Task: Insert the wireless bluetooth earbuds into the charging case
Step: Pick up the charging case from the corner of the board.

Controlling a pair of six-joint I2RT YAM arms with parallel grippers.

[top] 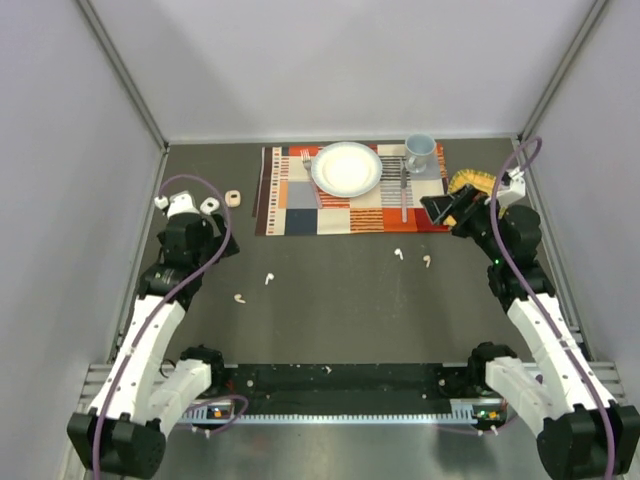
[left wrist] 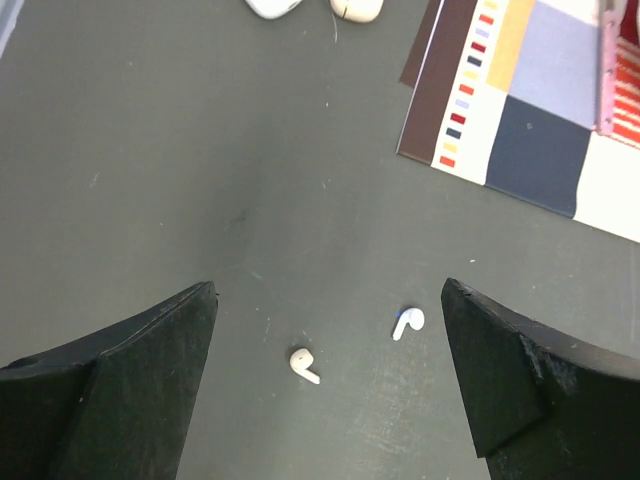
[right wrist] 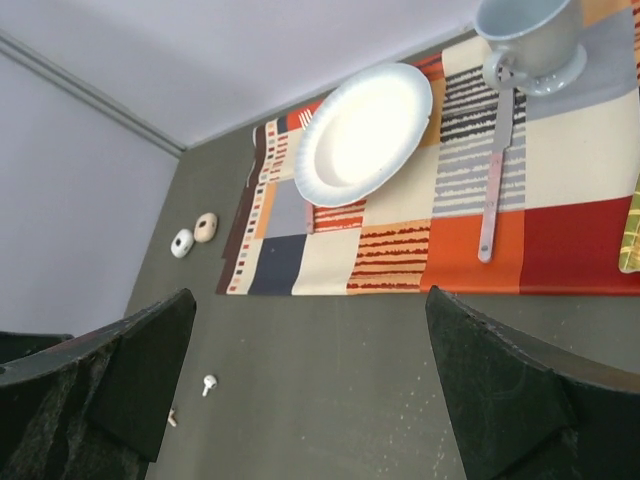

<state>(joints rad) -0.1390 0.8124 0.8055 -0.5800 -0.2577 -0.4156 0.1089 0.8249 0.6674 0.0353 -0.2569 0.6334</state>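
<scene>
Left pincer [left wrist: 328, 290] and right pincer [right wrist: 310, 295] both gape wide, empty. Four earbuds [top: 268, 279] lie loose on the worktop [top: 340, 300] (colours barely tell apart); two charging cases [left wrist: 275, 6] are cropped in the left wrist view.

Open tabletop [top: 340, 295] around earbuds [top: 268, 279]; placemat [top: 300, 218], plate [top: 347, 168] well beyond
</scene>
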